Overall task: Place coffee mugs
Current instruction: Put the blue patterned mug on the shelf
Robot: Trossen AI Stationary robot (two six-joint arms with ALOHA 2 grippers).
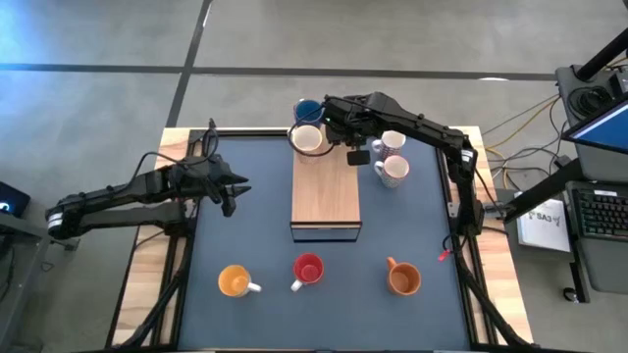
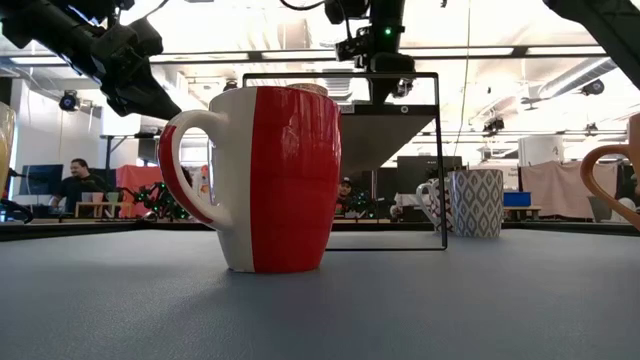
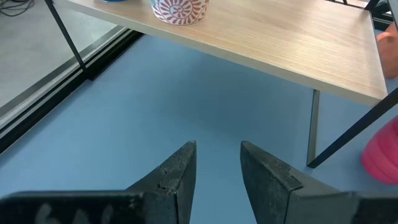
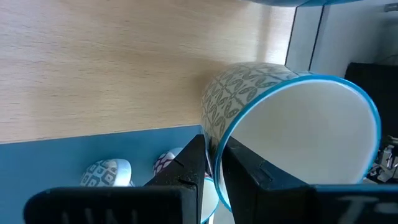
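A cream mug (image 1: 308, 139), patterned outside with a blue rim (image 4: 292, 124), stands on the far right corner of the raised wood board (image 1: 327, 196). My right gripper (image 1: 334, 126) (image 4: 213, 163) reaches down over it, fingers slightly parted, one on each side of the mug's wall. A blue mug (image 1: 308, 108) sits on the far left corner of the board. Two patterned mugs (image 1: 391, 145) (image 1: 392, 172) stand right of it. Yellow (image 1: 234, 282), red (image 1: 308, 269) and orange (image 1: 403, 278) mugs line the near side. My left gripper (image 1: 234, 191) (image 3: 217, 168) hangs open over the mat at the left. My right gripper straddles the mug's rim (image 4: 214, 146) from above, slanting down, with one finger (image 4: 189, 168) outside the wall and the other (image 4: 252, 174) inside. The mug's base rests on the board. Only a narrow gap shows, and I cannot tell whether either finger touches the wall.
The board stands on thin black legs (image 3: 314, 124) above the blue mat (image 1: 245, 235), with room beneath it. Its near half (image 1: 327, 211) is bare wood. In the low view the red mug (image 2: 285, 180) fills the foreground. People sit in the room behind the table.
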